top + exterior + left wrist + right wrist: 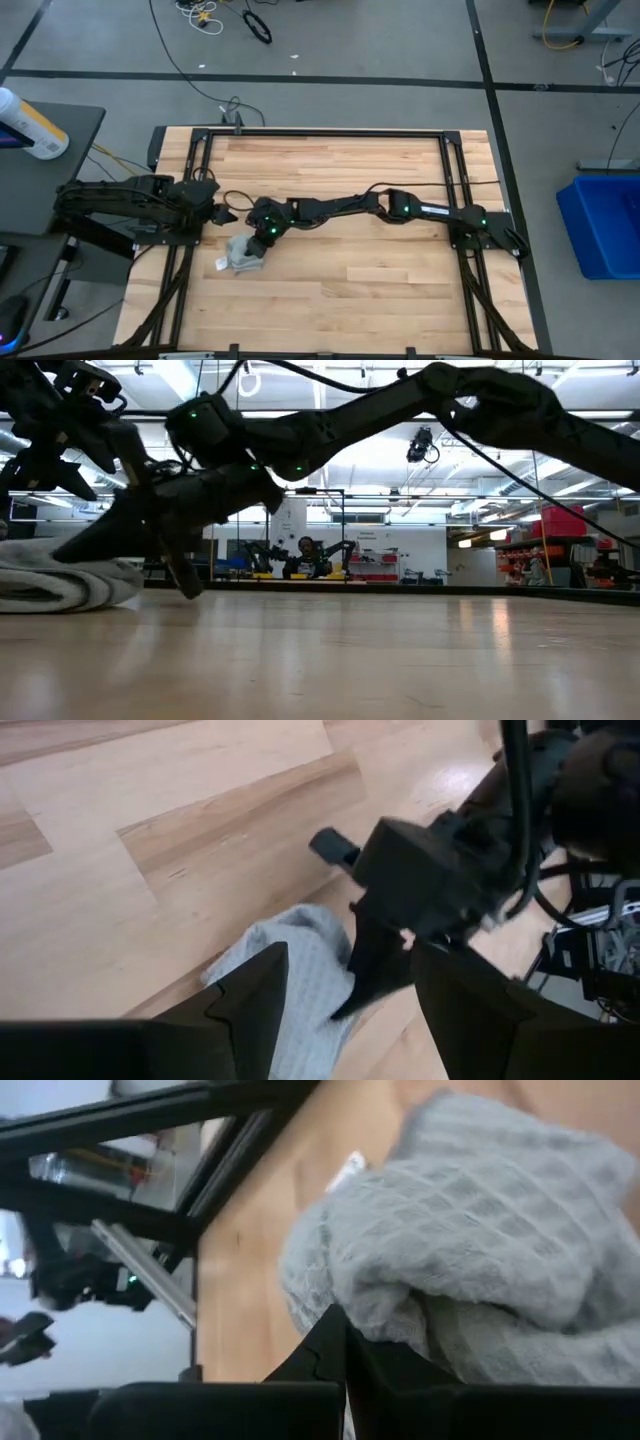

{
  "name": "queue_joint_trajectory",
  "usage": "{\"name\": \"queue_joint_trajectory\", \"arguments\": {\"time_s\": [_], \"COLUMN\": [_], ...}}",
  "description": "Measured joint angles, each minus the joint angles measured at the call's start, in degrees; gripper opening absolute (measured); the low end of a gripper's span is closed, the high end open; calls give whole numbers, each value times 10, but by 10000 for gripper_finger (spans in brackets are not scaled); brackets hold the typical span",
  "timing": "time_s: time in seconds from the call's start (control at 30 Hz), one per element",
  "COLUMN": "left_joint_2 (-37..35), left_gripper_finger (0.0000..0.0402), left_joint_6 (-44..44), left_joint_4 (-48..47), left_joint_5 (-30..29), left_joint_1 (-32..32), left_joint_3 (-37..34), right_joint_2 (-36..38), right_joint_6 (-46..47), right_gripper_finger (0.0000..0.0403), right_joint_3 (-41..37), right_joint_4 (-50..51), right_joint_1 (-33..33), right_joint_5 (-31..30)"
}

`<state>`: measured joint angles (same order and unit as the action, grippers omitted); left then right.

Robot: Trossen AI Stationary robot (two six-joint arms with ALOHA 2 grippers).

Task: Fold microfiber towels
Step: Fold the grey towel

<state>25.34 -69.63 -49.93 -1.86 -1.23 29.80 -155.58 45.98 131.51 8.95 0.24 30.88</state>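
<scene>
The light grey-blue microfiber towel (243, 252) lies bunched in a soft heap on the wooden table, left of centre, with its white tag (220, 265) toward the near left. My right arm reaches across the table. Its gripper (258, 238) is shut and slants down onto the heap's far right side; the left wrist view shows it on the towel (300, 970). My left gripper (228, 214) hangs open at the table's left edge, just far-left of the towel, touching nothing. My right gripper meets the towel with its shut fingertips (335, 1342) at a thick rolled fold (400, 1305) on the heap's edge. It comes slanting down from the table's right. Whether any cloth lies between the fingers, I cannot tell. The towel rests on the table.
Black frame rails (330, 133) run along the table's far edge and both sides. A bottle (30, 125) lies on a dark stand off the left edge, and a blue bin (600, 225) stands off the right. Bare wood stretches right of and nearer than the towel.
</scene>
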Motion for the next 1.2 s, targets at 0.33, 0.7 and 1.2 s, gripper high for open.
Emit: {"name": "queue_joint_trajectory", "arguments": {"time_s": [0.33,0.7,1.2], "left_joint_2": [0,0,0], "left_gripper_finger": [224,224,224], "left_joint_6": [2,-2,-11], "left_joint_4": [5,11,34], "left_joint_5": [3,2,5], "left_joint_1": [0,0,0], "left_joint_3": [0,0,0], "right_joint_2": [8,0,2], "right_joint_6": [-22,-6,6], "right_gripper_finger": [3,8,7], "right_joint_3": [35,34,34], "right_joint_4": [30,12,15], "right_joint_1": [-4,-30,-28], "right_joint_5": [-8,-46,-39]}}
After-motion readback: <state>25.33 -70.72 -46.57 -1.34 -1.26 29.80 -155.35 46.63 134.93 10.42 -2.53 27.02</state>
